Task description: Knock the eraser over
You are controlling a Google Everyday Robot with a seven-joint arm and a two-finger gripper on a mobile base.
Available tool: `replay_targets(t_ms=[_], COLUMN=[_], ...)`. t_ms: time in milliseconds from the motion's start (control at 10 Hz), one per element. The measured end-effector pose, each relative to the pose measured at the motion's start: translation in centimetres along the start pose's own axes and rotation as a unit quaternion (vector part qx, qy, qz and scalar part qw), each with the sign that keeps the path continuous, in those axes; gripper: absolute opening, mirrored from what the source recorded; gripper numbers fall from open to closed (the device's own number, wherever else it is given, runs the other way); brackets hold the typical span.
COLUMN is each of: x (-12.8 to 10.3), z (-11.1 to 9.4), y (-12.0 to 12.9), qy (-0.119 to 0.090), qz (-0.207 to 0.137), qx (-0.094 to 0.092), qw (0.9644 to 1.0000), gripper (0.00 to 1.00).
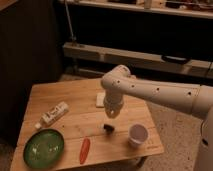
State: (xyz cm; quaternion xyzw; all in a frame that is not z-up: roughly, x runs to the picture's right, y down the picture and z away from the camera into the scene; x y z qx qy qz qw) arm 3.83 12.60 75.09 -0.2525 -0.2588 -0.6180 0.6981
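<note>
The eraser (108,127) is a small black block with a paler end face, standing on the wooden table (75,97) near its front, left of the white cup (138,134). My gripper (113,113) hangs from the white arm directly above the eraser, its tip just over the eraser's top. Whether they touch cannot be told.
A flat white block (101,99) lies behind the gripper, partly hidden by the arm. A red elongated piece (84,150) and a green plate (44,148) lie near the front edge. A white tube (54,114) lies at the left. Dark shelving stands behind the table.
</note>
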Motion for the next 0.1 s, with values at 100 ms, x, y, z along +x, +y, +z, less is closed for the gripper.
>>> replay_targets(t_ms=[100], x=[0.38], z=[-0.05], y=[-0.04], qy=[-0.001], qz=[-0.002], qx=[-0.004], qw=[1.0000], gripper=[0.00])
